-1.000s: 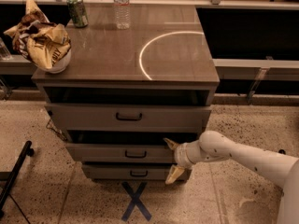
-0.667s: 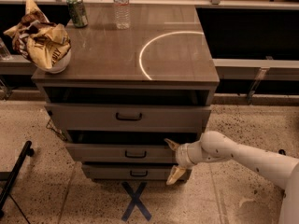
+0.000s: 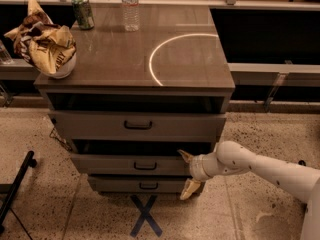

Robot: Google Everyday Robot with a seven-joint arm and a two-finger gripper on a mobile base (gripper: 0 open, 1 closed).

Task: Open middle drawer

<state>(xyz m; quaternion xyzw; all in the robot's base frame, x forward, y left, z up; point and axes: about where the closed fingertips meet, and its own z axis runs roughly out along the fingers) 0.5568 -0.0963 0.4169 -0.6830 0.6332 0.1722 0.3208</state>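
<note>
A thin black stand leg (image 3: 15,186) slants across the speckled terrazzo floor (image 3: 40,134) at far left. On the left edge of the cabinet top (image 3: 110,59), a smooth, faintly glossy grey-brown wood slab, sits a crumpled brown-and-cream snack bag (image 3: 42,39) stuffed into a white bowl (image 3: 62,73). Behind it stand a green drink can (image 3: 82,11) and a clear plastic water bottle (image 3: 130,6), both upright. A thin white circle outline (image 3: 152,66) is marked on the right half of the top.

Below are three flat rectangular fronts, each with a dark gap above it. The top drawer (image 3: 90,125) is tallest and has the largest black handle. The middle drawer (image 3: 110,165) lies just under it, between the other two. It is a wide, shallow grey-brown front that faces the camera, its long axis running left to right, level, with a small dark metal handle (image 3: 145,166) at its centre. The bottom drawer (image 3: 115,185) is narrowest. A blue tape X (image 3: 145,216) is on the floor in front.

The gripper (image 3: 183,175) is at the right end of the middle drawer's front. Its two pale yellowish fingers (image 3: 190,189) are spread wide, one near the front's upper edge and the other down beside the bottom drawer. Whether they touch the wood cannot be told. The rounded white arm (image 3: 260,168) stretches away to the right.
</note>
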